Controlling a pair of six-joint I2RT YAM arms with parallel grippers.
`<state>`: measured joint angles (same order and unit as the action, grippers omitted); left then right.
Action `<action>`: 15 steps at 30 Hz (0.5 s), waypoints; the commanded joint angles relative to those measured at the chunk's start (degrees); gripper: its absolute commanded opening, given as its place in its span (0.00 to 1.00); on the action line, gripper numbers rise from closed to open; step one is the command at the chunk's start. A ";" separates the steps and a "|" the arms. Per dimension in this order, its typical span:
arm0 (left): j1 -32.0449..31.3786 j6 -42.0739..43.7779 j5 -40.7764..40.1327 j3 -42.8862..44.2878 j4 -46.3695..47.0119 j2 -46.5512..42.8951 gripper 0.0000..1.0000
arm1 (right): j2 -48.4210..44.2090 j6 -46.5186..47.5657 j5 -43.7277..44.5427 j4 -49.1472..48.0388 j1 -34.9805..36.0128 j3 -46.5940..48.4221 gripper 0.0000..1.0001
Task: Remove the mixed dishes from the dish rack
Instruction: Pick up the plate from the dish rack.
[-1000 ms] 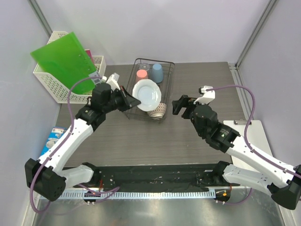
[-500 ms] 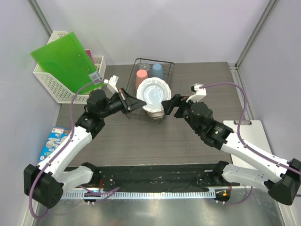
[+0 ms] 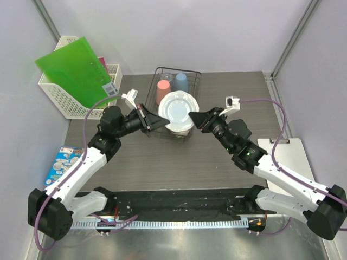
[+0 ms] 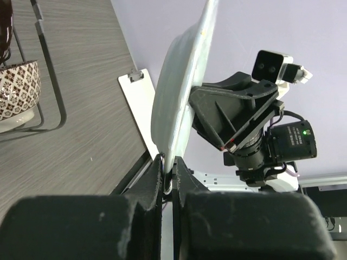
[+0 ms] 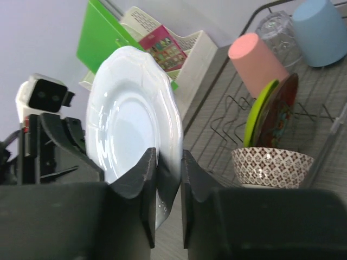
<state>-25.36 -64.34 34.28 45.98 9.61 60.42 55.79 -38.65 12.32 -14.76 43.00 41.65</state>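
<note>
The pale grey-white plate [image 3: 176, 110] hangs upright over the front of the black wire dish rack [image 3: 195, 95], held from both sides. My left gripper [image 3: 155, 122] is shut on its left rim [image 4: 169, 162]. My right gripper [image 3: 193, 117] is shut on its right rim [image 5: 168, 162]. In the rack stand a pink cup [image 5: 257, 57], a light blue cup [image 5: 320, 30], a yellow-green plate [image 5: 260, 111] and a red patterned plate [image 5: 282, 114]. A white bowl with a reddish pattern [image 5: 271, 165] sits at the rack's front, mostly hidden under the held plate in the top view.
A clear glass [image 5: 274, 24] stands in the rack's back corner. A white lattice basket [image 3: 68, 103] with a green folder [image 3: 73, 67] is at the back left. A white clipboard [image 3: 282, 154] lies at the right, and a printed packet [image 3: 62, 162] at the left table edge.
My right gripper has moved left to the plate and shut on its right rim. The left gripper has kept its hold and carried the plate slightly to the right.
</note>
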 commanded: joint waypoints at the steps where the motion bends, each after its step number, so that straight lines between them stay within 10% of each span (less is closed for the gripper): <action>1: 0.23 -1.75 3.07 0.61 9.29 -1.63 0.00 | -2.26 -2.56 -5.46 -9.22 -1.69 -3.15 0.09; 7: 0.23 -1.68 3.77 0.87 10.17 0.13 0.00 | -1.56 -3.62 -10.20 -10.46 -2.93 -3.77 0.01; 10: 0.23 0.52 3.16 2.35 6.32 0.57 0.37 | -1.56 -3.53 -10.65 -9.76 -3.10 -3.33 0.01; 11: 0.32 2.44 2.38 3.06 4.39 0.57 0.71 | -1.65 -3.19 -10.47 -9.06 -3.01 -3.07 0.01; 13: 0.58 5.61 -2.34 5.95 -4.48 0.13 0.99 | -2.26 -2.48 -9.16 -6.08 -3.01 -2.01 0.01; 15: 1.36 9.47 -6.40 7.80 -9.41 -0.74 1.00 | -2.88 -1.60 -6.96 -2.49 -3.19 -0.70 0.01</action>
<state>-25.10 -62.24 34.59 47.75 9.04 61.34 54.28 -42.65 3.62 -20.18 39.99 38.46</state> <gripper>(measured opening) 0.964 0.086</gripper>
